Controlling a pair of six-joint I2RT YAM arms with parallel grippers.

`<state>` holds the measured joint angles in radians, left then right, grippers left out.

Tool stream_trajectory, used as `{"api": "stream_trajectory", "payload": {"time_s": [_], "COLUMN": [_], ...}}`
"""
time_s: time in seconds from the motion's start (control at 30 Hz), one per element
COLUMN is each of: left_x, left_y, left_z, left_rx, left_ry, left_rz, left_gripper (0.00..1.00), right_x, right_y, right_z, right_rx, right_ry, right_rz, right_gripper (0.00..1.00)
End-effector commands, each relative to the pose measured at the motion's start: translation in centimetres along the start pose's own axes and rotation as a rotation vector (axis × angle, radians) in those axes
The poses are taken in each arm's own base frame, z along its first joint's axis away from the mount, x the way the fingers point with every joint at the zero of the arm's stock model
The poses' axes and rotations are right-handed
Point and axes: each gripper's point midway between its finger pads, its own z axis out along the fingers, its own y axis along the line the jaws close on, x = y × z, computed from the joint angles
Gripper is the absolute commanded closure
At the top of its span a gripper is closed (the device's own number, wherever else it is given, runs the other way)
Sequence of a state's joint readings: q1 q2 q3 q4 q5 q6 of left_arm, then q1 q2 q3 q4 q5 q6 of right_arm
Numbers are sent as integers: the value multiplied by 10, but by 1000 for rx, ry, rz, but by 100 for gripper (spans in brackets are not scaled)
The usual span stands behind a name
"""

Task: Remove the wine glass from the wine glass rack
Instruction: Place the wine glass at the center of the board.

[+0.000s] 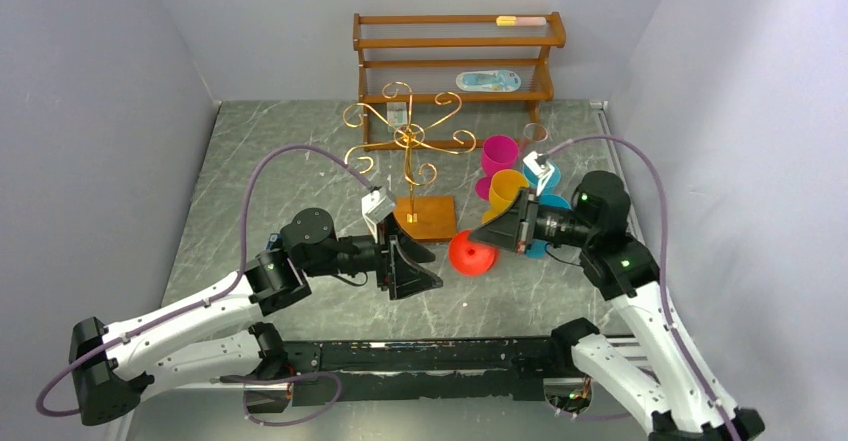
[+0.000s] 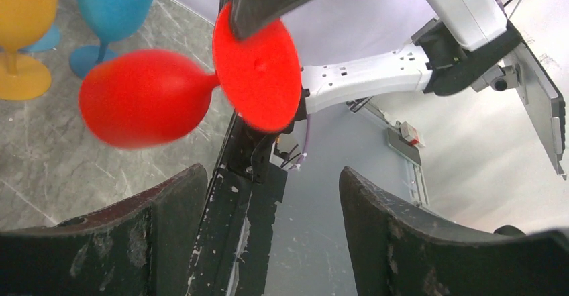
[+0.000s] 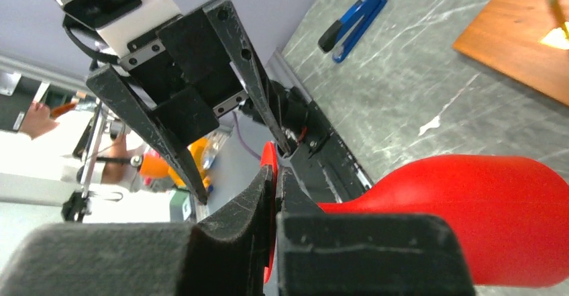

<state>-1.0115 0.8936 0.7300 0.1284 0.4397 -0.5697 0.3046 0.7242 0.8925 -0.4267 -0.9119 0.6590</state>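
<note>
The red wine glass (image 1: pixel 472 253) is off the gold wire rack (image 1: pixel 410 139), which stands empty on its square wooden base (image 1: pixel 428 217). The glass is held sideways just right of the base. My right gripper (image 1: pixel 492 231) is shut on the glass's round foot (image 3: pixel 269 168), with the bowl (image 3: pixel 483 222) high over the table. In the left wrist view the bowl (image 2: pixel 144 98) and foot (image 2: pixel 258 68) show ahead, and the right gripper (image 2: pixel 282 1) clamps the foot's upper edge. My left gripper (image 1: pixel 420 263) is open and empty, facing the glass without touching it (image 2: pixel 272 182).
Pink (image 1: pixel 498 153), yellow (image 1: pixel 505 191) and blue (image 1: pixel 550 204) plastic glasses stand behind the right gripper. A three-tier wooden shelf (image 1: pixel 455 56) stands at the back. A blue stapler (image 3: pixel 352 24) lies on the table. The rack base also shows in the right wrist view (image 3: pixel 516 41).
</note>
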Motion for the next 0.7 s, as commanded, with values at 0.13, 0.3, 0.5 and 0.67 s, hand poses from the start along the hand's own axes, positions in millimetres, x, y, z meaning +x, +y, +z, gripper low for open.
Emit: {"api": "stream_trajectory", "payload": {"time_s": [0.13,0.3,0.5,0.67], "left_x": [-9,-6,-11,-19], "left_y": [-8,0,-7,-22], "left_z": [-4,-14,-22,-14], "left_rx": [29,-25,-1,114], "left_ry": [-50,-73,-127,-182], "left_rz": [-6,-19,-37,-118], "left_gripper": [32,43,52,60], "right_x": [14,12,20,28], "right_y": [15,37,48,53], "right_z": [53,58,51,50], "right_rx": [-22,-141,-223,-282], "right_ry": [-16,-67,-63,-53], "right_rz": [-12,-33,-53,-52], "right_gripper": [100,100,100,100]}}
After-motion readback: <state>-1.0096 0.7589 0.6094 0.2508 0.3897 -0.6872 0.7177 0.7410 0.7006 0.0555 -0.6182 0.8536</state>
